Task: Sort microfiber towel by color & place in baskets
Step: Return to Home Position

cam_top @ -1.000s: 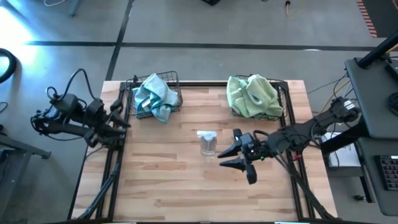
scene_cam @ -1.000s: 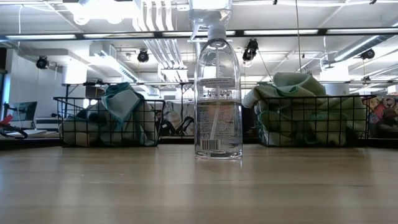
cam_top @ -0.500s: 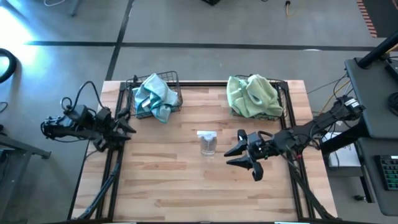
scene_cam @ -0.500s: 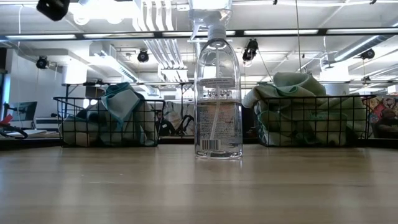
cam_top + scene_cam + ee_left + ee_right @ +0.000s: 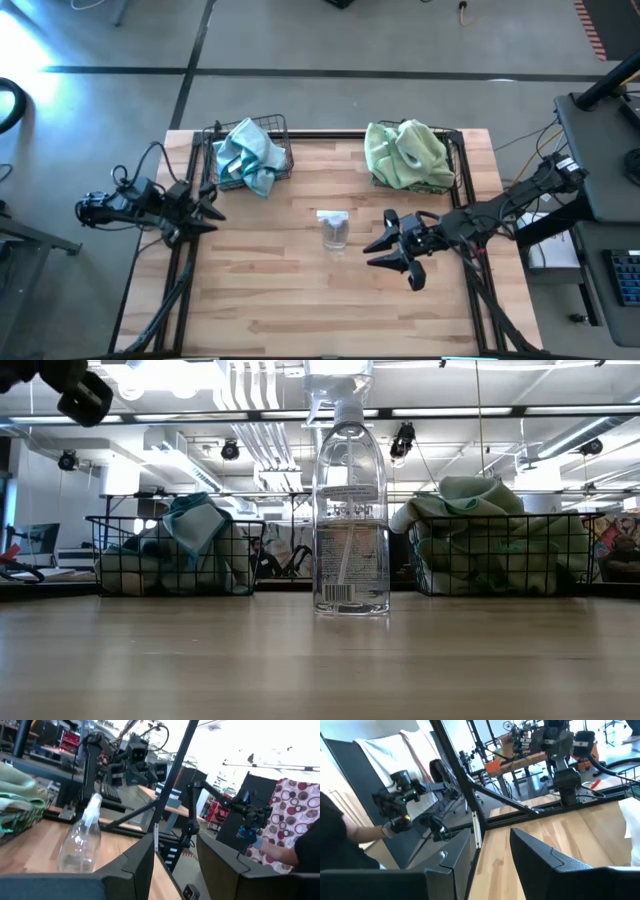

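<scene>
Light blue microfiber towels [image 5: 247, 152] are heaped in the left wire basket [image 5: 283, 128] at the table's far side. One of them hangs over the near rim. Pale green towels [image 5: 405, 152] fill the right basket [image 5: 457, 150] above its rim. In the low view the blue heap [image 5: 190, 525] and the green heap [image 5: 470, 500] show behind the mesh. My left gripper [image 5: 208, 212] hovers open at the table's left edge, with nothing between its fingers [image 5: 135, 865]. My right gripper [image 5: 374, 253] stands open right of the table's middle, also holding nothing.
A clear spray bottle [image 5: 333, 230] stands upright at the table's middle, just left of my right gripper; it also shows in the low view [image 5: 350, 510]. A person's hand [image 5: 395, 822] holds a device beyond the table. Bare wood lies along the near half [image 5: 300, 300].
My left gripper has come down and shifted a little toward the table's near edge, staying by the left edge; a dark part of it now enters the low view's upper left corner. My right gripper has sunk slightly and drawn back a little toward the right edge.
</scene>
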Robot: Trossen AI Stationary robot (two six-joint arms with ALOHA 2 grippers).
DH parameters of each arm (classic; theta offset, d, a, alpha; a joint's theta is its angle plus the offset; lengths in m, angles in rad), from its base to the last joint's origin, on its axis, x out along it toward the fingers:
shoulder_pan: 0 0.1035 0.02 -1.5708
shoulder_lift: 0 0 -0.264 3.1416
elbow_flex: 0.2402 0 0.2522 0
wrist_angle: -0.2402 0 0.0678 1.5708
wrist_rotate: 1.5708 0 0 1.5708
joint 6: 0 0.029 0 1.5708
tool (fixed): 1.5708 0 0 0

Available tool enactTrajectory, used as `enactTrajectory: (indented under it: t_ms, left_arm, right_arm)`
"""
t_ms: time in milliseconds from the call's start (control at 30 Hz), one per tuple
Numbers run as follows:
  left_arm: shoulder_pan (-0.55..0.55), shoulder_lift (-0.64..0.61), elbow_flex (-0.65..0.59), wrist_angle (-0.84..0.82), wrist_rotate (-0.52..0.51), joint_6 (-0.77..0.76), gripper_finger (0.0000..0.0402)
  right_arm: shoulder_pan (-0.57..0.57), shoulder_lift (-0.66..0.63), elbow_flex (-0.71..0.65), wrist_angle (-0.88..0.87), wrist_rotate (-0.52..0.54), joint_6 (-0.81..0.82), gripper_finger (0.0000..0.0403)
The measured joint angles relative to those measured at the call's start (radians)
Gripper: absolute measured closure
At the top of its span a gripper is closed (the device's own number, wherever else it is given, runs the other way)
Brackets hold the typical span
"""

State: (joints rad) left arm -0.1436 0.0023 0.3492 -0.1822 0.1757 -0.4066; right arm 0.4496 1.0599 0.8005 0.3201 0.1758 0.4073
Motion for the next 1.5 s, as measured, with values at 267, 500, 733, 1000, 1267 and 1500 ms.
enactTrajectory:
  t_ms: [267, 500, 733, 1000, 1267, 1500]
  left_arm:
    - [0.000, -0.003, -0.107, 0.144, 0.000, 0.005, 0.0269]
    - [0.000, -0.003, -0.211, 0.256, 0.000, 0.001, 0.0269]
    - [0.000, -0.003, -0.298, 0.336, 0.000, -0.004, 0.0269]
    - [0.000, -0.002, -0.331, 0.366, 0.000, -0.010, 0.0269]
    - [0.000, -0.003, -0.331, 0.365, 0.000, 0.004, 0.0269]
    - [0.000, -0.003, -0.331, 0.365, 0.000, -0.003, 0.0269]
  right_arm:
    - [0.000, 0.002, -0.002, -0.001, 0.000, 0.023, 0.0278]
    - [0.000, 0.002, -0.002, -0.001, 0.000, 0.028, 0.0271]
    - [0.000, 0.002, -0.001, -0.001, 0.000, 0.052, 0.0270]
    - [0.000, 0.001, 0.015, 0.001, 0.008, 0.106, 0.0275]
    - [0.000, 0.004, -0.011, -0.003, 0.000, -0.019, 0.0266]
    - [0.000, -0.001, -0.083, 0.010, 0.000, -0.020, 0.0272]
